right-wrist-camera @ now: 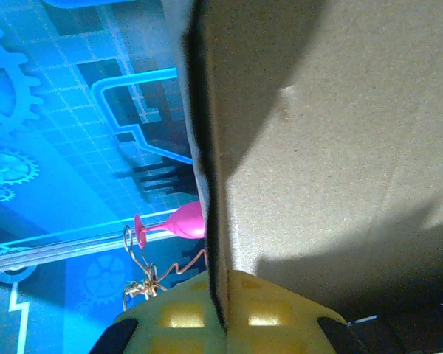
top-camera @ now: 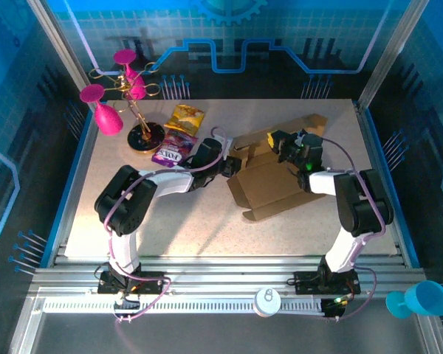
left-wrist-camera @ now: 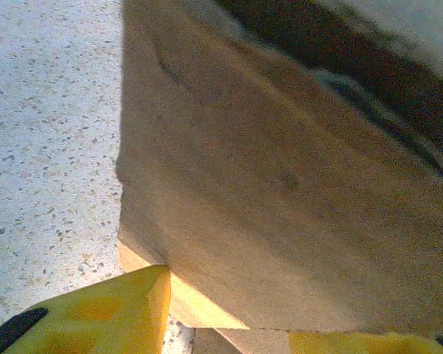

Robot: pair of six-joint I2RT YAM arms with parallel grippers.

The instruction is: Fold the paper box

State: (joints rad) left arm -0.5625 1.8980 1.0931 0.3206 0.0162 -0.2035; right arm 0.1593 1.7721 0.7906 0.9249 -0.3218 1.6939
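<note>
Your right claw [right-wrist-camera: 220, 295] pinches a raised panel edge of the paper box [top-camera: 269, 184], which lies just beside it, toward your left claw [top-camera: 229, 167]. That one sits half-spread against the box's opposite side; you can't tell if it grips.

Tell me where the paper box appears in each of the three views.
Top external: paper box, centre-right on the table.
Left wrist: close up, centre and right.
Right wrist: right half, seen from its edge.
Shared landmark: rack of pink glasses, top external and right wrist.
</note>
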